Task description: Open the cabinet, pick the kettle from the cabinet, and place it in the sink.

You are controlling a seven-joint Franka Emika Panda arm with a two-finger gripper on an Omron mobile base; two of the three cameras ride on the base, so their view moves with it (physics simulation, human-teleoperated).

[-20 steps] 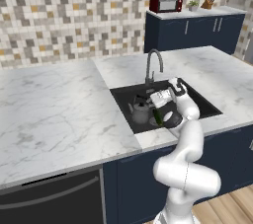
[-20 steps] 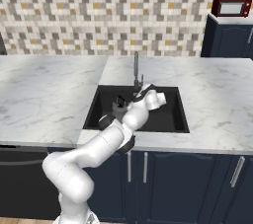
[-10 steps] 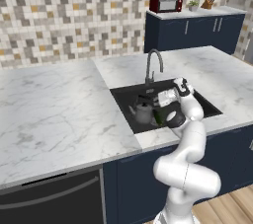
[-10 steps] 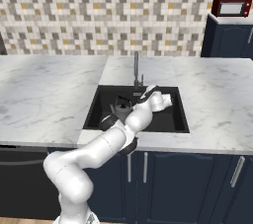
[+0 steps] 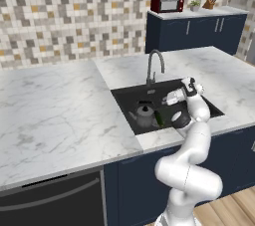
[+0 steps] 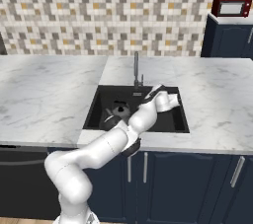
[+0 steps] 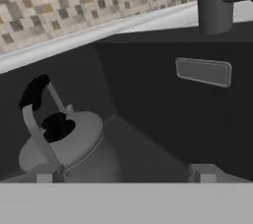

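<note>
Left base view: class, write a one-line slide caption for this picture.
Squat grey metal kettle sits in the dark recessed sink beside the arched silver tap, white arm's gripper apart from it.

The white marble counter (image 5: 60, 115) in front of me carries the dark sink (image 5: 130, 101), with the silver tap (image 5: 151, 65) rising from its back edge. Inside, my kettle (image 5: 144, 115) rests upright on the basin floor
</note>
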